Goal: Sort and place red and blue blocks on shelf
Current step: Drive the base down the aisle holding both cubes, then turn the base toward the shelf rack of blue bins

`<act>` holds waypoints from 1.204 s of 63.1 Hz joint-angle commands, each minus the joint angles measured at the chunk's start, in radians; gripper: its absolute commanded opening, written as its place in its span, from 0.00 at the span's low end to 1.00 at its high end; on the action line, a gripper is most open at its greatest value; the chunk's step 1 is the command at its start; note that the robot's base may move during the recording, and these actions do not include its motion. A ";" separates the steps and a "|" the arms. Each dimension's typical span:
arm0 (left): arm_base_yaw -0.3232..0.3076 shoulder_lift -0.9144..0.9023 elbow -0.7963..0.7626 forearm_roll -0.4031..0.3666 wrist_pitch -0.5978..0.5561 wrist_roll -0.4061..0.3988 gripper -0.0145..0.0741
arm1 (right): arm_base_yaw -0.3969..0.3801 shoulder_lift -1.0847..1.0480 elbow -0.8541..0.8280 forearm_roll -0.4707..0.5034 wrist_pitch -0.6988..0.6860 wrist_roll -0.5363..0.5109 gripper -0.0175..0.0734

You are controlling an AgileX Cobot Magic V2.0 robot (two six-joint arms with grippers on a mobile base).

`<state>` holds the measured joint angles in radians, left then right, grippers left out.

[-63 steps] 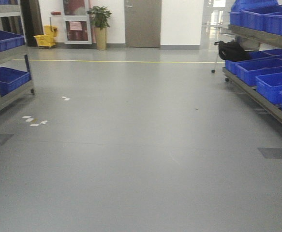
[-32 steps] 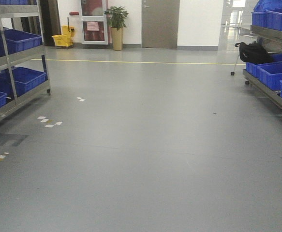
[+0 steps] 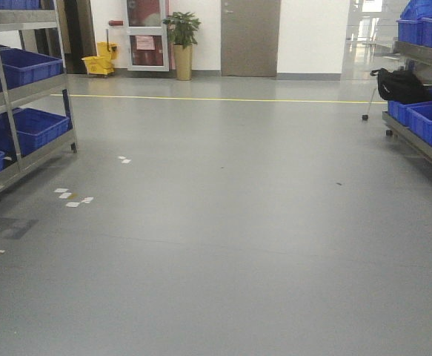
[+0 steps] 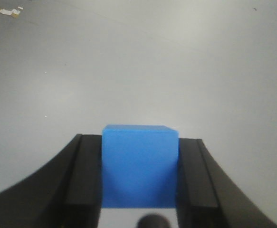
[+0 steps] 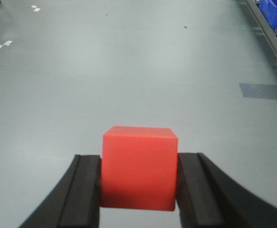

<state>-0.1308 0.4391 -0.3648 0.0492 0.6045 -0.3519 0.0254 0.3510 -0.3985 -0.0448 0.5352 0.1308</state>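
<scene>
Grasp: done | left hand [image 4: 139,145] clamps blue block [image 4: 139,168] | right hand [image 5: 138,159] clamps red block [image 5: 139,171] | both over floor [image 3: 223,222] | left: holding still

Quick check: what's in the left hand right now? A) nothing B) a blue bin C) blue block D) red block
C: the left wrist view shows the blue block clamped between the fingers of the left hand, while the red block sits in the right hand.

Yellow mop bucket [image 3: 98,65], potted plant [image 3: 181,31], grey door [image 3: 250,37], black bag [image 3: 402,85]
</scene>
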 commanded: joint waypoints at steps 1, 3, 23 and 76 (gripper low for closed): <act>0.000 0.004 -0.031 0.002 -0.080 -0.008 0.30 | -0.005 0.005 -0.029 -0.013 -0.080 -0.002 0.26; 0.000 0.004 -0.031 0.002 -0.080 -0.008 0.30 | -0.005 0.005 -0.029 -0.013 -0.080 -0.002 0.26; 0.000 0.004 -0.031 0.002 -0.080 -0.008 0.30 | -0.005 0.005 -0.029 -0.013 -0.078 -0.002 0.26; 0.000 0.004 -0.031 0.002 -0.080 -0.008 0.30 | -0.005 0.005 -0.029 -0.013 -0.078 -0.002 0.26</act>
<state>-0.1308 0.4391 -0.3648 0.0492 0.6045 -0.3519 0.0254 0.3510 -0.3985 -0.0452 0.5352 0.1308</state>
